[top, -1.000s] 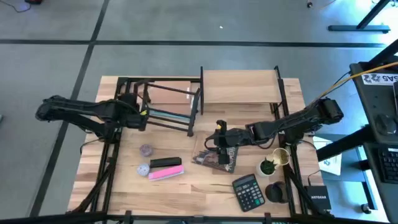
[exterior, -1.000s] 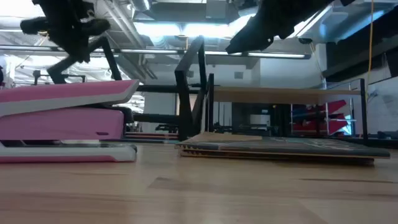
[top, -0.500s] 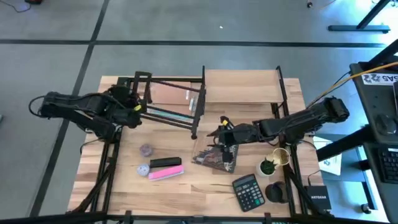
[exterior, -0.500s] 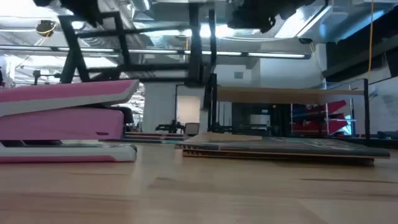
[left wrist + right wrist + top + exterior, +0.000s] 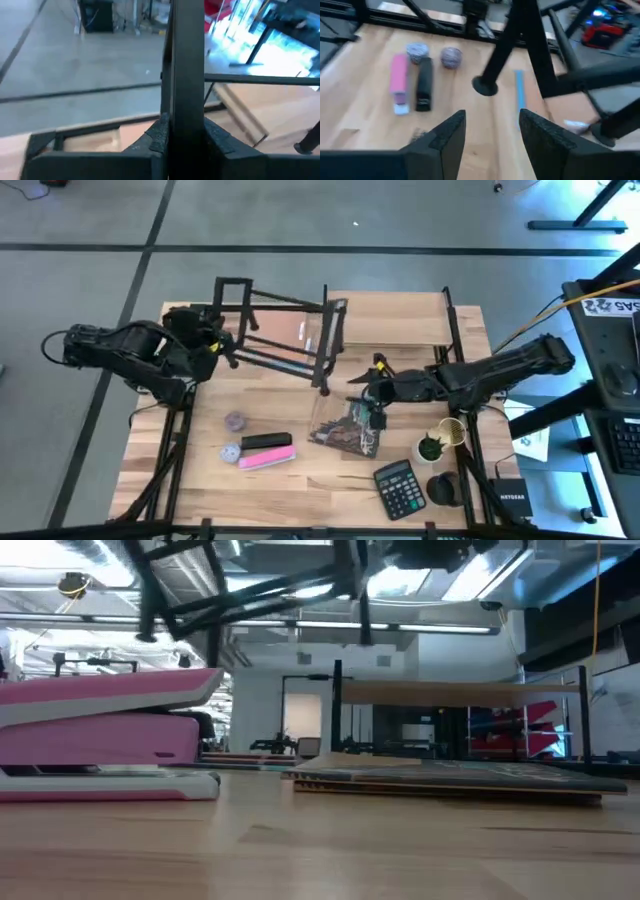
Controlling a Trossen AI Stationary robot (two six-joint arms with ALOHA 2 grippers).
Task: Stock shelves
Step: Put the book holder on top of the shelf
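Rack (image 5: 280, 340) hangs tilted left of the wooden shelf (image 5: 388, 320).

2 dark jointed arms (image 5: 120, 350) with small yellow markings.

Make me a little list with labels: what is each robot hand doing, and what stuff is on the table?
left gripper: shut on a bar of the low black metal-bar rack, lifted off the table and tilted
right gripper: open, near the rack's foot
small light wood shelf on black posts: standing at the back
pink stapler: front left
black calculator: front right
small green potted plant: beside the calculator
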